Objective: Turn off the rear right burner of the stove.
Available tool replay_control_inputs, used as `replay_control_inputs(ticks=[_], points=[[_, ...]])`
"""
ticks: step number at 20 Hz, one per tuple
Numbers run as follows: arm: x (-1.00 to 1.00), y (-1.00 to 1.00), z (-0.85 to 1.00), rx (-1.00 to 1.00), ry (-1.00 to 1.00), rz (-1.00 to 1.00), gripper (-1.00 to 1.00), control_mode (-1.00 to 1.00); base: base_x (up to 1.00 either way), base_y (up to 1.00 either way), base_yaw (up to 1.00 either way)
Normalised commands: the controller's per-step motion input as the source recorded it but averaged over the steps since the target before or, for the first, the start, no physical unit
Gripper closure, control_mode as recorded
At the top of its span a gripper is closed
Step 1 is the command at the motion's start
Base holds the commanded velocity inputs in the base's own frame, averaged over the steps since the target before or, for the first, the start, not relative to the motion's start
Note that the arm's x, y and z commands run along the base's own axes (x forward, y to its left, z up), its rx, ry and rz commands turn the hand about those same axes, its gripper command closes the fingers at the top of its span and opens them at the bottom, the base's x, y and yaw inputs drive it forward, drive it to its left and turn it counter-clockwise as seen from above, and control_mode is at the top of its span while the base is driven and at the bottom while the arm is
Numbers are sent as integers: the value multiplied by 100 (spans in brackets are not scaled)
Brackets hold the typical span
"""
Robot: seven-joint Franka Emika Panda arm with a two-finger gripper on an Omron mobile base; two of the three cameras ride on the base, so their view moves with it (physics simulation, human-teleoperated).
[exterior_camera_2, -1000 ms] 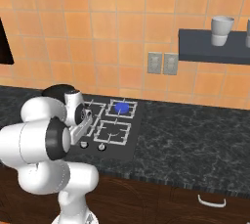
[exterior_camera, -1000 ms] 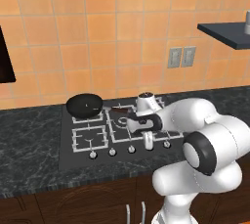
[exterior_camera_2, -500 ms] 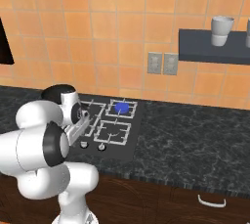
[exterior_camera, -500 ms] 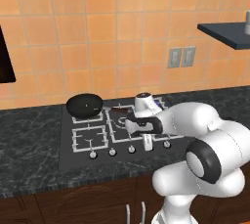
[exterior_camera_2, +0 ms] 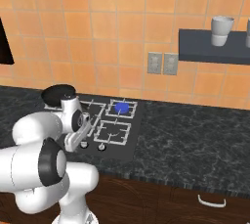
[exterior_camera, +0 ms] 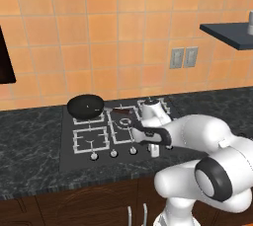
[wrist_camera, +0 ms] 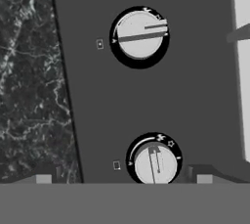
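Right base view: rear right burner (exterior_camera_2: 121,106) glows blue on the stove (exterior_camera_2: 128,142); fingers (wrist_camera: 204,177) spread wide.

- We count one stove (exterior_camera: 99,157), black and flat, set into one dark stone bench (exterior_camera: 29,146).
- One burner glows blue, the rear right burner (exterior_camera_2: 121,107).
- In the left base view we make out two square grates (exterior_camera: 91,139) on the near-left part of the cooktop; others are hidden behind the arm.
- In the right base view, two grates show on the right side, the lit one and one nearer (exterior_camera_2: 113,132).
- At least four knobs (exterior_camera: 113,154) show along the front edge in the left base view.
- The hand view shows two knobs: one far (wrist_camera: 140,35), one near (wrist_camera: 155,163).
- One dark pan (exterior_camera: 85,105).
- Two wall outlets (exterior_camera_2: 155,63).
- One shelf (exterior_camera_2: 210,52), with one pale cup (exterior_camera_2: 221,30) that we can count whole.
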Motion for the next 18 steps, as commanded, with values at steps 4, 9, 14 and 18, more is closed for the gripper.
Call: replay_control_inputs(ticks=[4, 9, 14, 18], points=[[16, 0, 0, 0, 0, 0, -100, -100, 0, 0, 0], [20, 12, -3, -2, 0, 0, -100, -100, 0, 0, 0], [3, 0, -5, 0, 0, 0, -100, -100, 0, 0, 0], [2, 0, -14, 0, 0, 0, -100, -100, 0, 0, 0]])
